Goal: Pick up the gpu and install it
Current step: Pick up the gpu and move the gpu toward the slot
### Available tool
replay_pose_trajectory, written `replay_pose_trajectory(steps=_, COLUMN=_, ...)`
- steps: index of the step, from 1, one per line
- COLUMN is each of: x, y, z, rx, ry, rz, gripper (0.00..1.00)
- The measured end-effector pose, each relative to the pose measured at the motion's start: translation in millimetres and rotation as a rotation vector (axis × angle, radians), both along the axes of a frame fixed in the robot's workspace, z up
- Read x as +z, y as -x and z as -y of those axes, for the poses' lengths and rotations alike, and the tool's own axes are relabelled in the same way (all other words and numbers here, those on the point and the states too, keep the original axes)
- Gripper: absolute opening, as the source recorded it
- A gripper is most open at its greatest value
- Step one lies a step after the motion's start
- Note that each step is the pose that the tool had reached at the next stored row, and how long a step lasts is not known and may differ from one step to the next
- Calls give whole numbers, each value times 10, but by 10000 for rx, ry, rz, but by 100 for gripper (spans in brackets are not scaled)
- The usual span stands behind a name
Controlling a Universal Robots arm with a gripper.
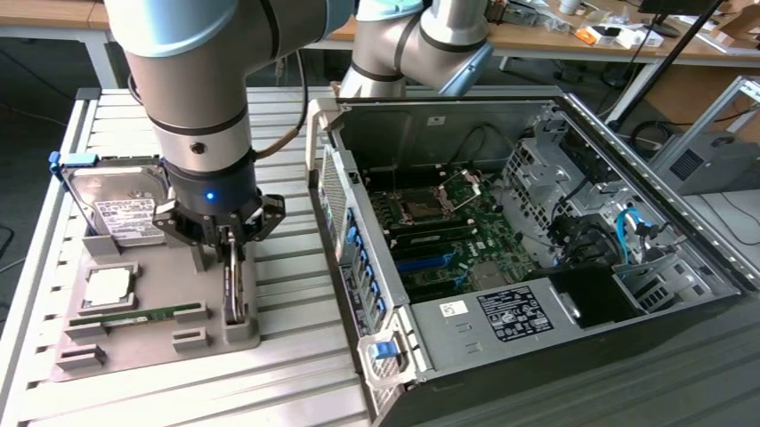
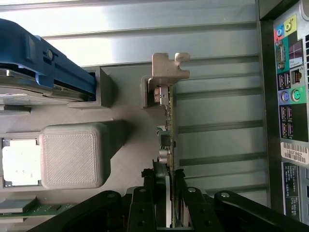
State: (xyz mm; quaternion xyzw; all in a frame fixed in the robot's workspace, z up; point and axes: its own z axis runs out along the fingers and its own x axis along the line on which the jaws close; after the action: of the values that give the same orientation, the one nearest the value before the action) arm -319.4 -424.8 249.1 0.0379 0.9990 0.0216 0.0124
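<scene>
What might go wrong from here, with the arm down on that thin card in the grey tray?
1. The gripper is clamped on the thin gpu, which stands on edge; it might tilt or slip when lifted.
2. Its bracket sits in the holder slot and might snag there.
3. The hard drive stands close beside the arm, so a sideways move might bump it.

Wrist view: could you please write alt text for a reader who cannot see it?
The gripper is closed on the gpu, a thin card standing on edge in a grey holder. A blue-railed hard drive and a processor sit in the same holder.
</scene>
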Motion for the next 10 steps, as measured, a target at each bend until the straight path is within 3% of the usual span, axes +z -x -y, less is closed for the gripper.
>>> replay_pose_trajectory(steps=10, x=57, y=0, z=0, rx=0, ry=0, rz=1, gripper=27)
